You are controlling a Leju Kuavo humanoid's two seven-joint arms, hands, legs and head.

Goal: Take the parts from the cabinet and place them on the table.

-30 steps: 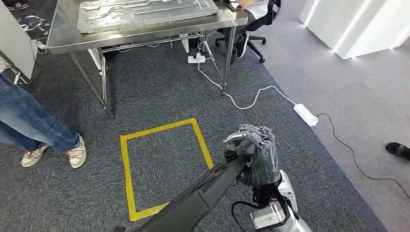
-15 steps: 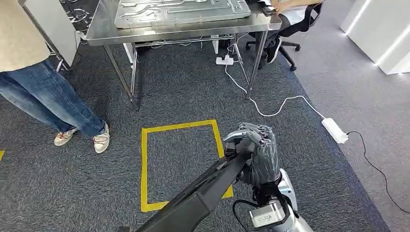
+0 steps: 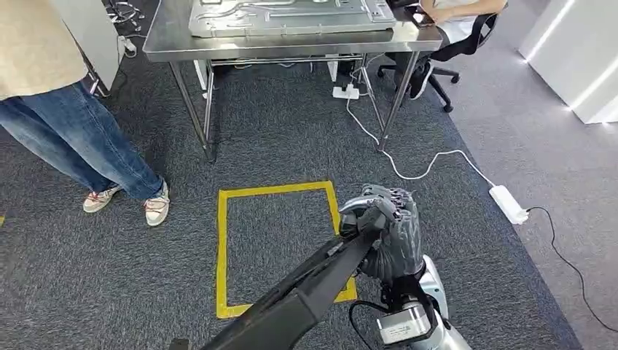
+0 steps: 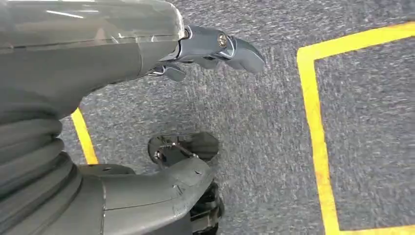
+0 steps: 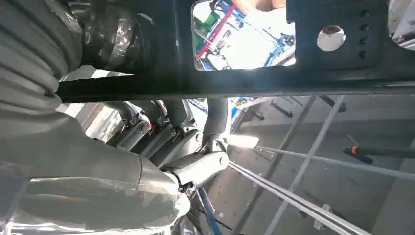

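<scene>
Right hand (image 3: 385, 232) wraps its fingers around the upper end of a long black metal part (image 3: 306, 292), the steel table (image 3: 167, 45) well ahead past the yellow floor square (image 3: 280, 248); carrying well likely means a firm, level grip, while the left hand (image 4: 215, 49) hangs with fingers apart, holding nothing.

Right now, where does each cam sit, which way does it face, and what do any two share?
Head view: high on the body, facing forward and down at the carpet, the yellow tape square and the steel table; right hand grips the long dark part.
Left wrist view: behind the left hand, facing down at the carpet; its fingers hold nothing.
Right wrist view: behind the right hand, facing up past the dark part toward ceiling beams.
Shared: head and right wrist show the part; head and left wrist show the yellow tape.
</scene>
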